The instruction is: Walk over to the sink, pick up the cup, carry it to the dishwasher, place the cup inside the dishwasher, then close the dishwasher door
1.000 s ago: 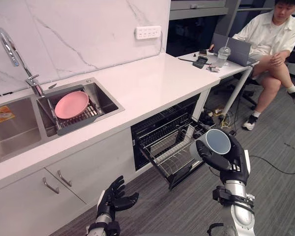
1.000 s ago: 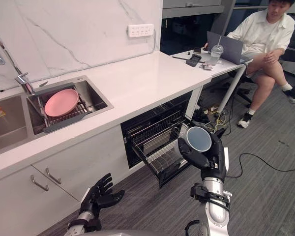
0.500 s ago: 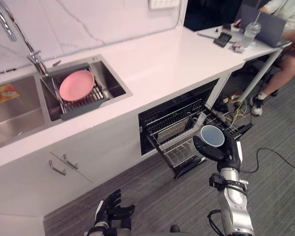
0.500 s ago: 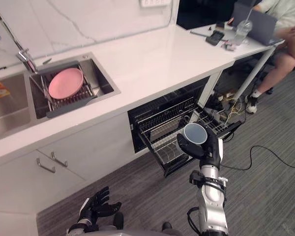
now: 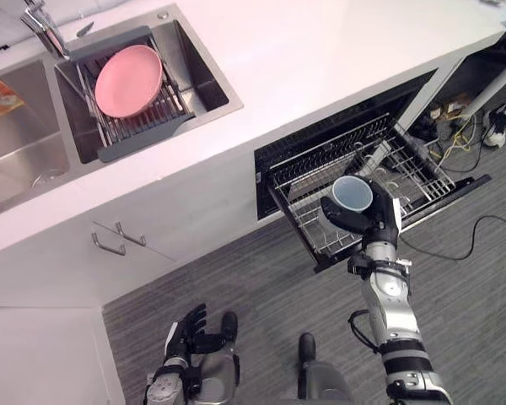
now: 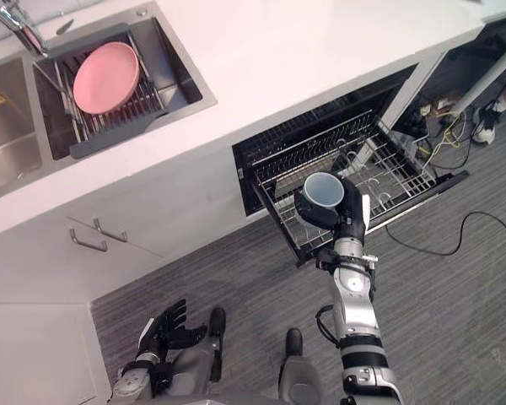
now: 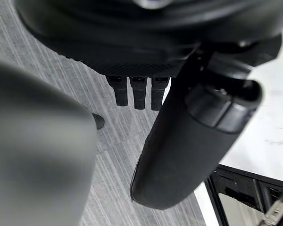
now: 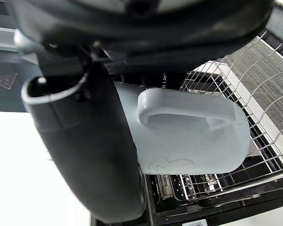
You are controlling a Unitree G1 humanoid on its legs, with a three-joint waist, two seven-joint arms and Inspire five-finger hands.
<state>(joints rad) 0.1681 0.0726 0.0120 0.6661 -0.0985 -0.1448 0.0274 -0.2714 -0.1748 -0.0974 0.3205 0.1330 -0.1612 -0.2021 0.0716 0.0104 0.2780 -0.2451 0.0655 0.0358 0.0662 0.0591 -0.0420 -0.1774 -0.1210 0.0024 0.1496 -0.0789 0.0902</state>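
Over dishwasher rack, R hand curled round cup; L hand low, uncurled.

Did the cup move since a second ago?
Yes. The cup in the right hand now hangs over the dishwasher rack; earlier it was off its front corner.

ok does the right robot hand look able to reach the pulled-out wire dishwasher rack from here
Probably yes: the right robot hand, shut on the pale blue cup, hangs over the wire dishwasher rack with nothing between.
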